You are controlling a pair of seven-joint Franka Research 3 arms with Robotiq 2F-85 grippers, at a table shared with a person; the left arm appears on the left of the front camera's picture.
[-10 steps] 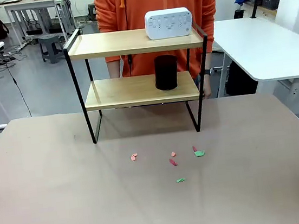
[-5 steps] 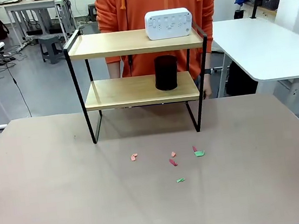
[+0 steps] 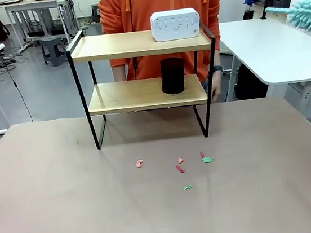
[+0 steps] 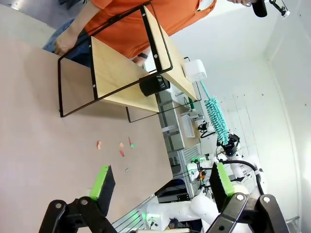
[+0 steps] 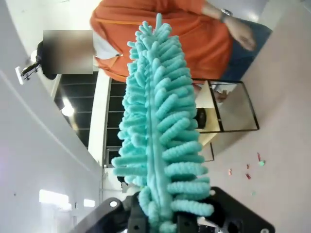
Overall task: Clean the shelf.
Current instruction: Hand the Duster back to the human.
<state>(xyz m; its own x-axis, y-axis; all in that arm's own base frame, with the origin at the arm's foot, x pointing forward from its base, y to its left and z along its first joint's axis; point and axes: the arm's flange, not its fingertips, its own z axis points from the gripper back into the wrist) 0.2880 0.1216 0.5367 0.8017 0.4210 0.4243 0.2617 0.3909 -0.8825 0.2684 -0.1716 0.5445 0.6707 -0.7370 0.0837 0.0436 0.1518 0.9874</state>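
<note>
The shelf (image 3: 135, 44) stands at the table's far middle, with two wooden boards in a black frame. A white box-shaped device (image 3: 175, 23) sits on its top board and a black cylinder (image 3: 172, 75) on the lower one. A fluffy teal duster (image 3: 306, 14) pokes in at the upper right, off to the right of the shelf at top-board height. My right gripper (image 5: 167, 221) is shut on the duster (image 5: 160, 131), whose head hides the fingers. My left gripper (image 4: 160, 180) hangs open and empty, well above the table, far from the shelf (image 4: 114, 73).
Several small red, pink and green scraps (image 3: 180, 168) lie on the brown table (image 3: 70, 206) in front of the shelf. A person in an orange hoodie (image 3: 130, 6) stands right behind the shelf, one hand (image 3: 216, 89) by its right legs. A white table (image 3: 275, 48) stands at right.
The duster has dropped from a blur at the top right corner to a sharper place lower at the right edge. Shelf, scraps and person stay put.
</note>
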